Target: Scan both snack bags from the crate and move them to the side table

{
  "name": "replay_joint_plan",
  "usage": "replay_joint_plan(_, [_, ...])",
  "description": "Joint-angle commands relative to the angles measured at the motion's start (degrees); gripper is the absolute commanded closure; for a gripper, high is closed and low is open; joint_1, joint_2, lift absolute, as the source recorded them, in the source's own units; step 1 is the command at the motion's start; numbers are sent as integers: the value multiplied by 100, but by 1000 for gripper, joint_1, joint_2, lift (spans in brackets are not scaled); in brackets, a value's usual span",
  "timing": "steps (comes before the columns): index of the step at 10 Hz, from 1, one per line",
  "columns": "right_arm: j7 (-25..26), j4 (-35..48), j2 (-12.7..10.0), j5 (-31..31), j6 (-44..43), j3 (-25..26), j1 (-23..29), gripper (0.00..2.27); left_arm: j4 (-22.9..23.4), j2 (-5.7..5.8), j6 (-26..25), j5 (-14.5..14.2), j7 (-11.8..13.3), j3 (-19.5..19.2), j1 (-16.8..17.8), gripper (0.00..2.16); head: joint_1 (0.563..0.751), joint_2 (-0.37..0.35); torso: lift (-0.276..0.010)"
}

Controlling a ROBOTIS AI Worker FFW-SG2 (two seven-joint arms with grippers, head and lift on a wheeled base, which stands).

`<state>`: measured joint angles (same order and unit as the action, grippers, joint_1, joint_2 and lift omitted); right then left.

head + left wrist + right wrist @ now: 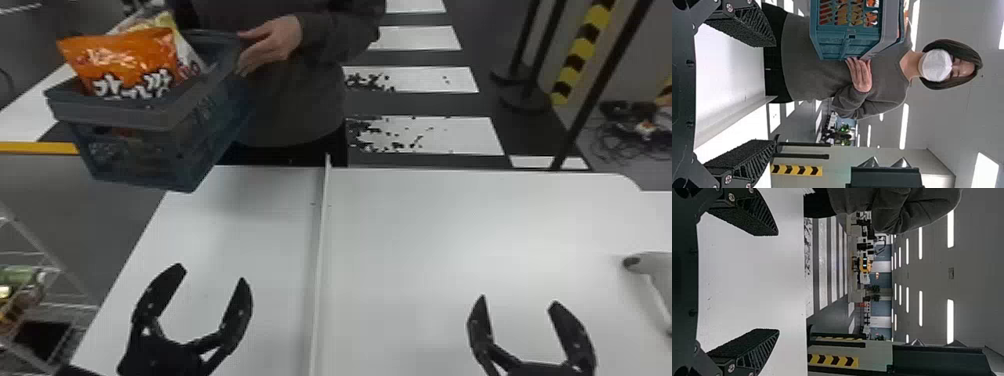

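At the far left of the head view stands a wire rack with goods on its shelves. Above and to the right of it, the orange snack bag sits upright in the blue-grey slatted plastic crate, its top well above the rim. Behind it, partly hidden, is what appears to be the second snack bag, white and yellow, also in the crate. The crate is held up at the far left corner of the white table.

Nearer the robot, the left gripper is over the left part of the table, its two black fingers spread wide, holding nothing. Farther back, a person's hand is at the right side of the crate, against its rim.

A thin white divider runs from the near edge to the far edge of the table. Right of it the right gripper also has its fingers wide apart, with empty space between them. At the right edge lies a white handheld scanner, partly cut off by the view
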<state>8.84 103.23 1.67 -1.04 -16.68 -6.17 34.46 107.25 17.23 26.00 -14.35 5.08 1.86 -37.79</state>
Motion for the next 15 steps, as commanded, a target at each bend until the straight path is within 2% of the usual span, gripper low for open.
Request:
replay_joint_plan(1, [4,22,0,-28,12,11,8,120,7,0,-48,2,2,-2,9,130,695,61,-99])
replay_joint_plan(15, [13,-49,0,-2,-5,11,-10,117,42,-9,-48,-33,37,-10,0,151,695,60,-99])
